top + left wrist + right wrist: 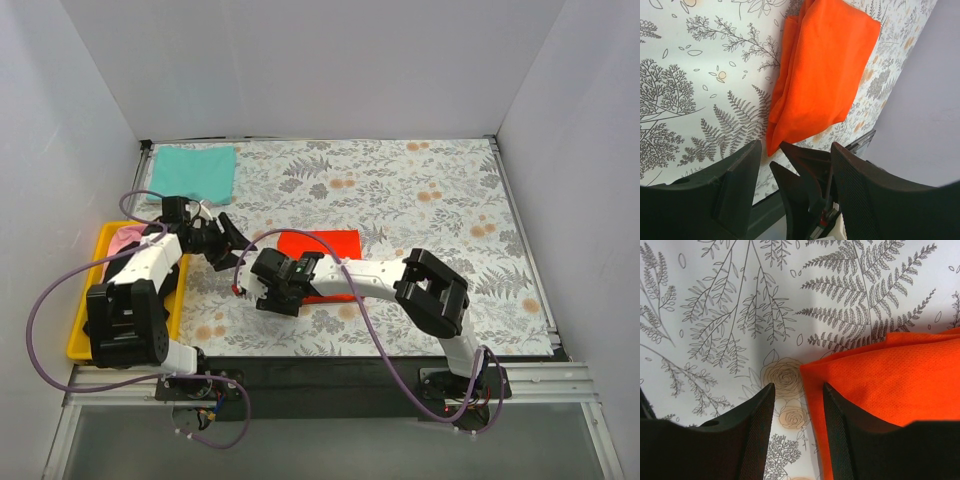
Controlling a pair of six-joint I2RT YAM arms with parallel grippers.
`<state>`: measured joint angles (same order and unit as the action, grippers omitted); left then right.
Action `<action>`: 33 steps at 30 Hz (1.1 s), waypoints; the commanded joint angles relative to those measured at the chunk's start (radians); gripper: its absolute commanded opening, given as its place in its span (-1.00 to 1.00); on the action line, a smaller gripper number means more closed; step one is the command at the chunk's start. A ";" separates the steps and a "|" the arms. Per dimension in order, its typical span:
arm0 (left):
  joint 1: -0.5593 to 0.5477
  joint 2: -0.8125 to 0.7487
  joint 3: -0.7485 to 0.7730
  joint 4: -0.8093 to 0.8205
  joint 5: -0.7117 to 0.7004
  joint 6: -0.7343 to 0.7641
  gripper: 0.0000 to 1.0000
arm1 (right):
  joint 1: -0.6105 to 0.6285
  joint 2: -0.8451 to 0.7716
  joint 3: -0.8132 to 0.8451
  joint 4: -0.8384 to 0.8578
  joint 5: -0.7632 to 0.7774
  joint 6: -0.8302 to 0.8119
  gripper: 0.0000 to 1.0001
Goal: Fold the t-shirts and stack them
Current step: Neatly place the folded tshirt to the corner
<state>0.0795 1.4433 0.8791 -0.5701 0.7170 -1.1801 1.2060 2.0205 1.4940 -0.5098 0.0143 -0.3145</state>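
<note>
An orange-red t-shirt (322,250) lies folded into a rectangle on the floral cloth, near the table's middle. My right gripper (272,298) hovers open over its near-left corner. In the right wrist view the shirt's edge (880,380) runs between the jaws (798,386), with one finger (840,430) above the fabric and nothing gripped. My left gripper (232,245) is open and empty just left of the shirt. Its wrist view shows the shirt (825,75) beyond the fingers (740,185). A folded teal t-shirt (195,172) lies at the far left corner. A pink t-shirt (125,238) sits in the tray.
A yellow plastic tray (88,320) stands along the left edge, partly under the left arm. The grey floral cloth (430,200) covers the table. White walls close in the left, far and right sides. The right arm's elbow (435,290) stretches across the near half.
</note>
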 commanded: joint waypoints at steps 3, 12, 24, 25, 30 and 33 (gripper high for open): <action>0.016 -0.047 -0.026 0.013 0.009 -0.021 0.13 | 0.001 0.029 0.002 0.080 0.049 -0.012 -0.13; 0.017 -0.097 -0.150 0.099 0.113 -0.096 0.29 | -0.094 -0.100 -0.037 0.113 -0.054 -0.057 -0.97; -0.047 -0.012 -0.184 0.412 0.157 -0.317 0.71 | -0.143 -0.221 -0.075 0.160 -0.191 -0.080 -0.97; -0.064 -0.003 -0.184 0.427 0.147 -0.335 0.72 | -0.143 -0.220 -0.074 0.159 -0.192 -0.081 -0.97; -0.153 0.049 -0.206 0.524 0.076 -0.440 0.74 | -0.145 -0.209 -0.058 0.160 -0.200 -0.083 -0.97; -0.208 0.080 -0.204 0.541 0.026 -0.466 0.75 | -0.143 -0.206 -0.052 0.160 -0.200 -0.080 -0.97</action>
<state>-0.0921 1.5124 0.6857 -0.0917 0.8036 -1.5799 1.0588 1.8160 1.4181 -0.3817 -0.1642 -0.3893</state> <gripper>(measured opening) 0.872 0.020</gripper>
